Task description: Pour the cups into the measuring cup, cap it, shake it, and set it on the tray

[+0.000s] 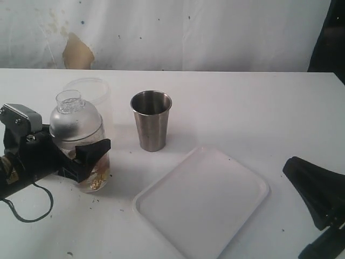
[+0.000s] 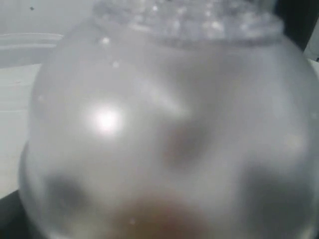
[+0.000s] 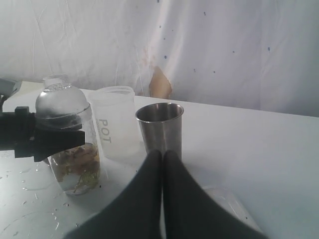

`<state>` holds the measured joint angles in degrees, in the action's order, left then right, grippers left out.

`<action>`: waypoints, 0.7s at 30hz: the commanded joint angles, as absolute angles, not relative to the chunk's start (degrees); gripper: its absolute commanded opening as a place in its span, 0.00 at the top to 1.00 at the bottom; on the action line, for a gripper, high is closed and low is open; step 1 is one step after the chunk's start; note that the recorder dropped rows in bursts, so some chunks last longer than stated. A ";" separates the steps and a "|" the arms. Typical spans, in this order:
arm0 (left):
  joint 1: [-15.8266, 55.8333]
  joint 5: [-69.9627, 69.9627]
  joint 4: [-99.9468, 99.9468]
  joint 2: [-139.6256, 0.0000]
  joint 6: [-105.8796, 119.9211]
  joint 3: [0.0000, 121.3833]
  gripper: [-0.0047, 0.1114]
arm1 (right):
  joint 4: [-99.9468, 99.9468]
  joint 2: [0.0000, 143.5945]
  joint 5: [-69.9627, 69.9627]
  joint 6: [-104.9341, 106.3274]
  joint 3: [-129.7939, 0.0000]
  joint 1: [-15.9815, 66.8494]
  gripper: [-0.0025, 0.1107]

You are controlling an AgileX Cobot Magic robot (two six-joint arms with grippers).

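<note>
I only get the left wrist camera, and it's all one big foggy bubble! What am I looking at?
Observer: That's the clear domed lid sitting on the measuring cup. The left gripper has its jaws around the cup, just below the dome.
Operator: Is it on the tray already?
Observer: No. It stands on the table, left of the white tray in the exterior view and apart from it.
Operator: What's the other arm doing?
Observer: The right gripper has its jaws shut on nothing, with the steel tumbler standing well ahead of it, past the tray.
</note>
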<state>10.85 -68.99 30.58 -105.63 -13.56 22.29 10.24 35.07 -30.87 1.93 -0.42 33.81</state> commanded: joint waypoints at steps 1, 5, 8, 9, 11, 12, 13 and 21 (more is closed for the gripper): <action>10.48 -69.96 28.55 -101.15 -18.63 19.96 0.96 | 9.81 34.74 -31.23 2.53 0.00 33.59 0.98; 10.48 -69.96 43.27 -91.61 -21.19 19.63 0.96 | 9.81 34.74 -31.23 2.53 0.00 33.59 0.98; 10.48 -58.41 41.58 -82.55 -22.90 20.52 0.96 | 9.81 34.74 -31.11 2.53 0.00 33.59 0.98; 10.48 -47.06 26.02 -80.04 -21.95 20.52 0.96 | 9.81 34.74 -30.86 2.53 0.00 33.59 0.98; 10.91 -43.58 22.18 -76.51 -23.36 20.52 0.96 | 9.81 34.74 -30.70 2.53 0.00 33.59 0.98; 12.38 -52.15 38.20 -75.42 -30.64 20.52 0.96 | 9.81 34.74 -30.90 2.53 0.00 33.59 0.98; 13.31 -58.52 47.21 -75.28 -31.66 20.93 0.96 | 10.26 34.74 -30.88 2.67 0.00 33.59 0.98; 16.17 -51.00 45.01 -73.91 -33.11 22.06 0.96 | 10.37 34.74 -30.41 2.81 0.00 33.59 0.98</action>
<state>13.97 -39.81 27.94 -74.68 -28.33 21.23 10.40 34.98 -30.45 2.14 -0.42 33.81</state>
